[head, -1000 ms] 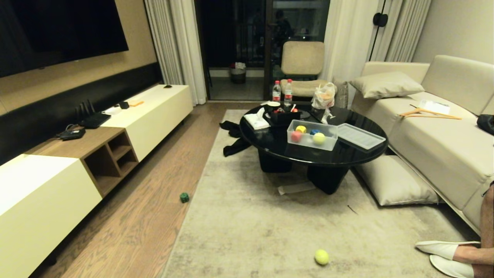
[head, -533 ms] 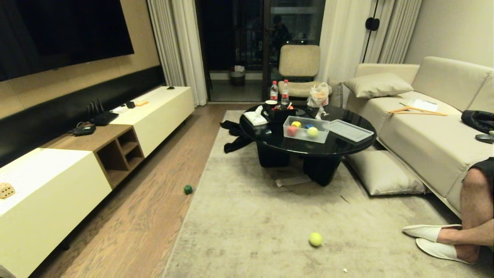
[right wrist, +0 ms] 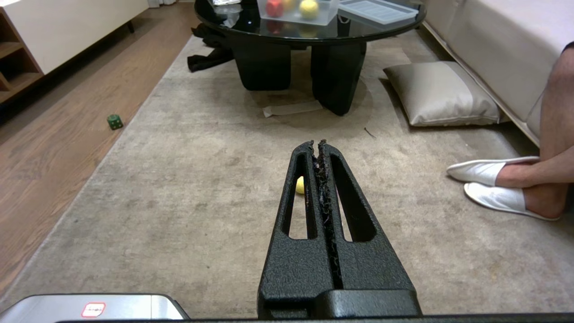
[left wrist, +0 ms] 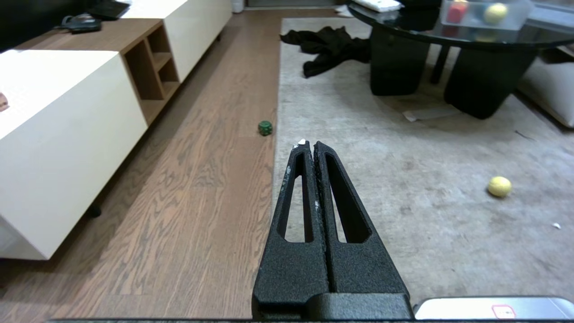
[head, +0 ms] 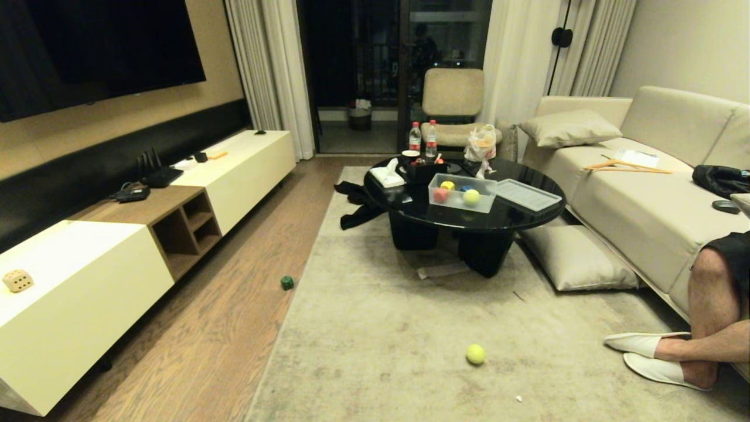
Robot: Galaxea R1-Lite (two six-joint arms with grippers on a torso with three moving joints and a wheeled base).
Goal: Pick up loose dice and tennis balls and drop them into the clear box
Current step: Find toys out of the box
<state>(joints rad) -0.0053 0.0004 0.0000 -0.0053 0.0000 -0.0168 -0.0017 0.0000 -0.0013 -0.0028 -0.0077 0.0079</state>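
Observation:
The clear box (head: 491, 189) stands on the round black table (head: 515, 217) with a red die (head: 440, 194), a yellow die (head: 447, 185), a blue die (head: 467, 189) and a tennis ball (head: 471, 197) inside; its lid (head: 527, 194) lies beside it. A loose tennis ball (head: 475, 354) rests on the rug, a green die (head: 286, 282) on the wood floor, a tan die (head: 17, 281) on the white cabinet. Neither arm shows in the head view. My left gripper (left wrist: 310, 144) and right gripper (right wrist: 316, 144) are shut and empty, held over the floor far from everything.
A person's legs in white slippers (head: 656, 357) rest by the sofa (head: 644, 205) at right. A floor cushion (head: 577, 258), dark clothing (head: 357, 205) and a paper scrap (head: 442, 270) lie around the table. The low cabinet (head: 88, 275) lines the left wall.
The whole head view has shifted as the camera backed away: the table looks farther off, the tan die and more of the person's legs have come into view. Nothing itself moved.

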